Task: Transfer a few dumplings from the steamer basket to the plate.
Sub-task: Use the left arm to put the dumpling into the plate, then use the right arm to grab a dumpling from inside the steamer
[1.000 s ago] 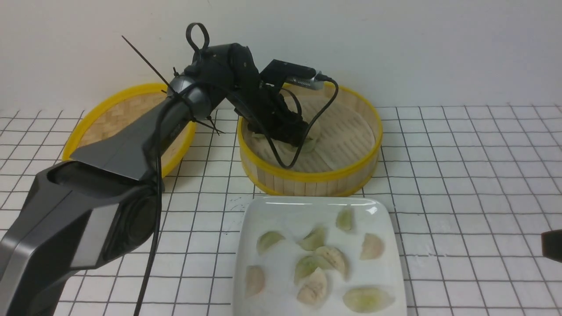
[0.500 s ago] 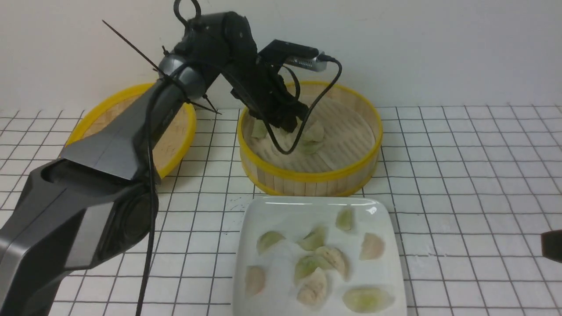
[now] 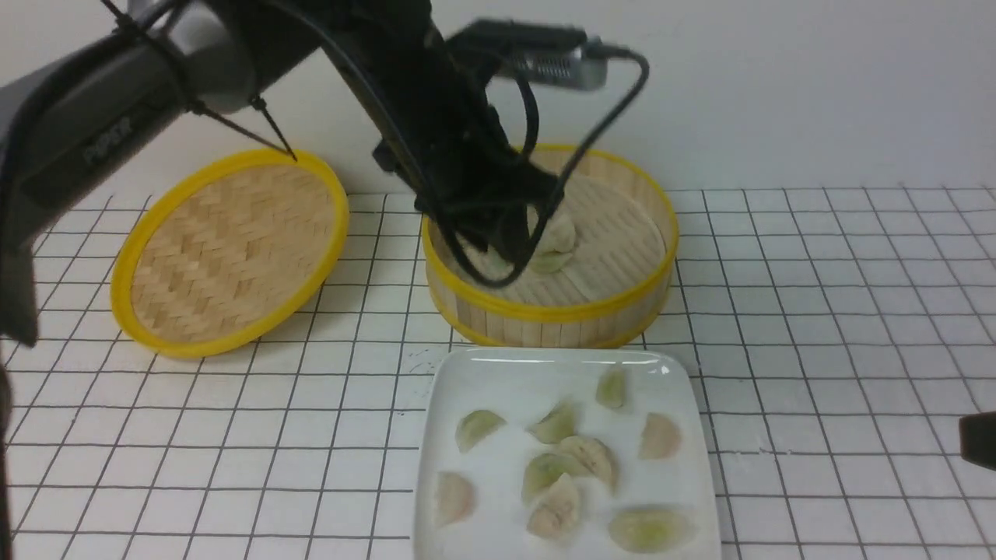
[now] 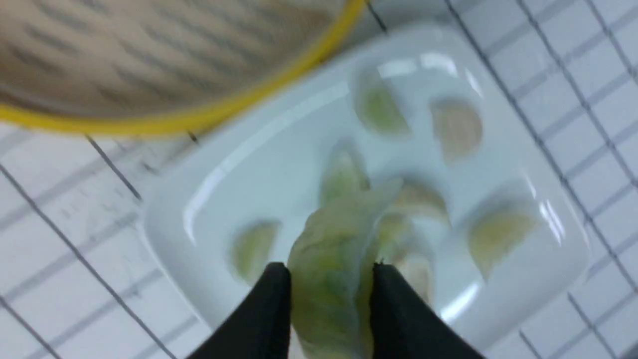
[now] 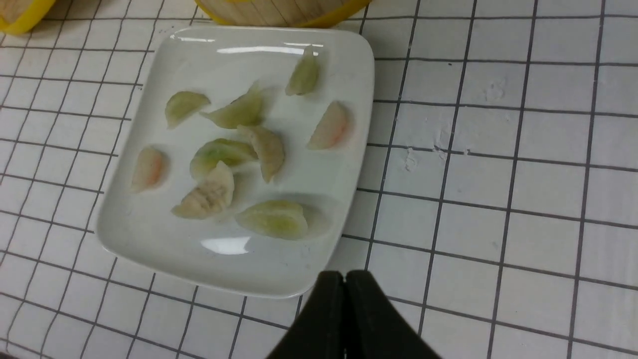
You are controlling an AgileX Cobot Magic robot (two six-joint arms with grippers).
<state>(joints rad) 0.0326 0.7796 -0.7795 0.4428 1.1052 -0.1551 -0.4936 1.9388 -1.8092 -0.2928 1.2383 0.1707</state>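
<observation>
At twelve o'clock from the plate [image 3: 459, 381], in the front view, stands the steamer basket [image 3: 548, 323], with the left gripper [image 3: 506, 249] over its near part, at about seven o'clock of its ring. The arm hides some of the floor, where pale dumplings [image 3: 556, 233] lie bunched. Off at nine o'clock from the basket leans the woven lid [image 3: 233, 253], out of the way.

The left wrist view shows that gripper's fingers partly apart, pinching a green dumpling [image 4: 329, 264] between them. It looks light, soft and slippery; I judge the thick belly the right hold, since the thin crimped edge could tear under a hard squeeze. The basket's yellow rim [image 4: 199, 117] crosses near the plate and calls for clearance.

From the right wrist, the right gripper [image 5: 346, 276] is closed, with nothing in it. Dumplings are scattered across the plate, a few touching around the middle; the bare glossy patch towards six o'clock, as the front view faces it, seems the safer landing spot.
</observation>
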